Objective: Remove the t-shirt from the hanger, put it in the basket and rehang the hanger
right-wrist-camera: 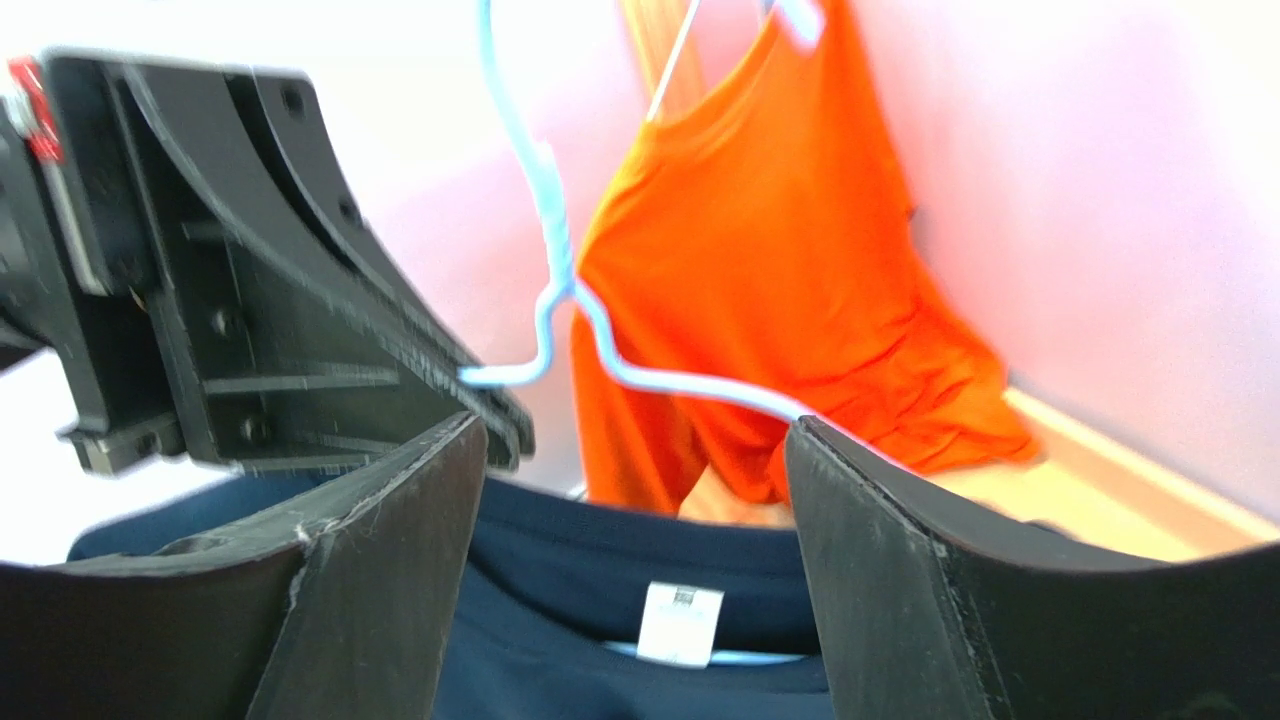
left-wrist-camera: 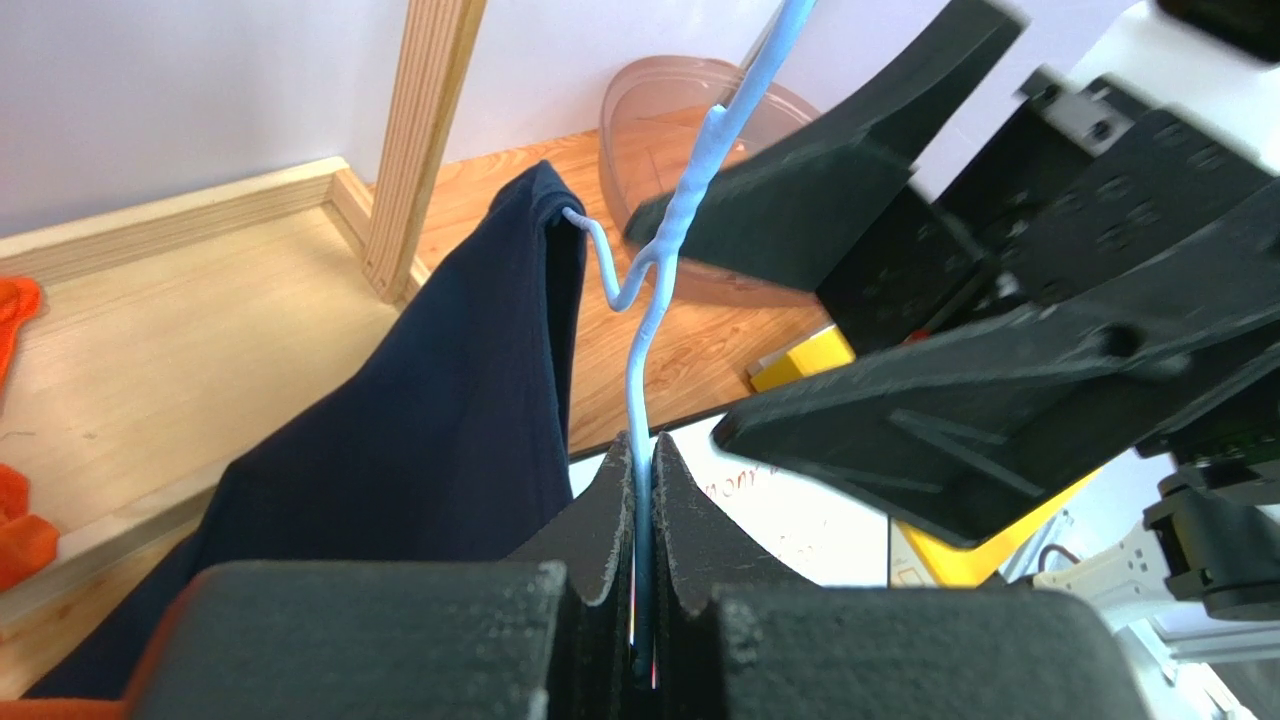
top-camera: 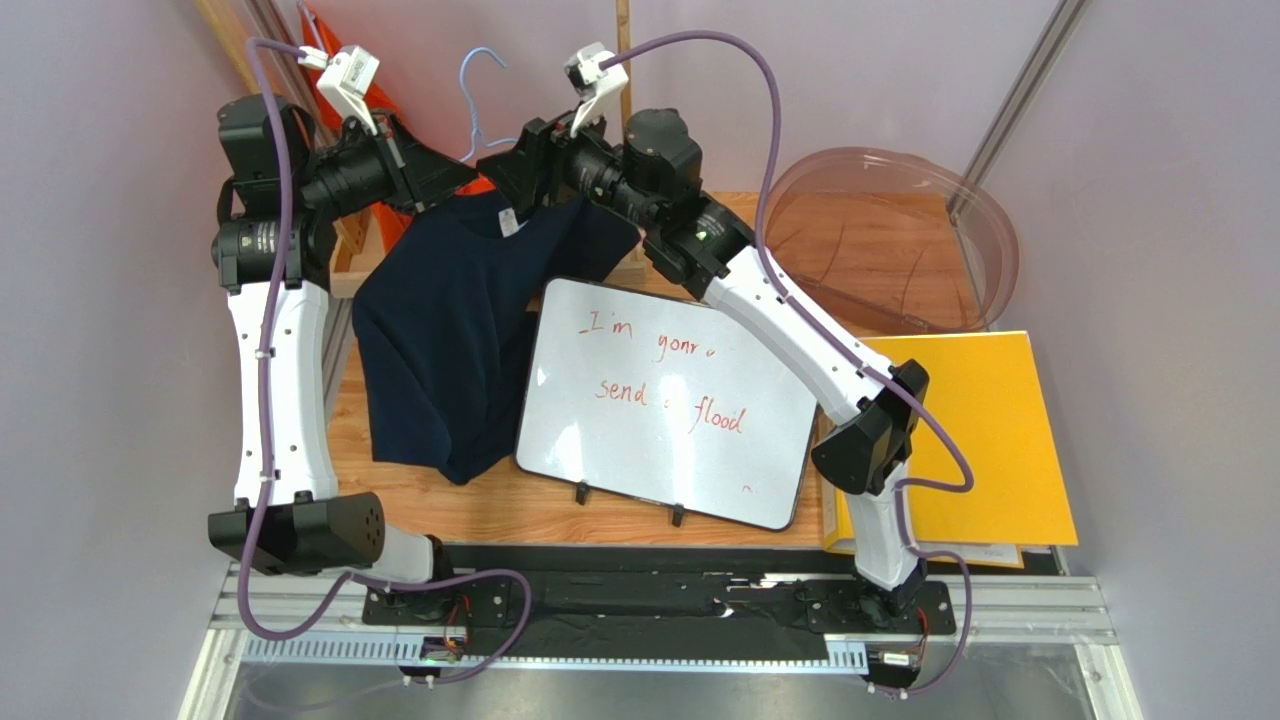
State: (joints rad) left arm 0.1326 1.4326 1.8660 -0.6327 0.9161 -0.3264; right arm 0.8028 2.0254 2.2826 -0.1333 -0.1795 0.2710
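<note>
Left hand [left-wrist-camera: 642, 450] tight on blue hanger [left-wrist-camera: 693, 180]; right hand [right-wrist-camera: 634, 435] wide open by navy t-shirt [right-wrist-camera: 571, 555].

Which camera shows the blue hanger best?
Left wrist: the hanger runs sharp from the left gripper, shut on it, up past its twist. Right wrist shows the neck and one shoulder; top external only the hook.

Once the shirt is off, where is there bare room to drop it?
Bare wood is mainly a strip of table at the front edge, bordered by the navy t-shirt and the whiteboard. The clear tub looks empty. Crowded back-left: left gripper, right gripper, hanger, orange garment.
</note>
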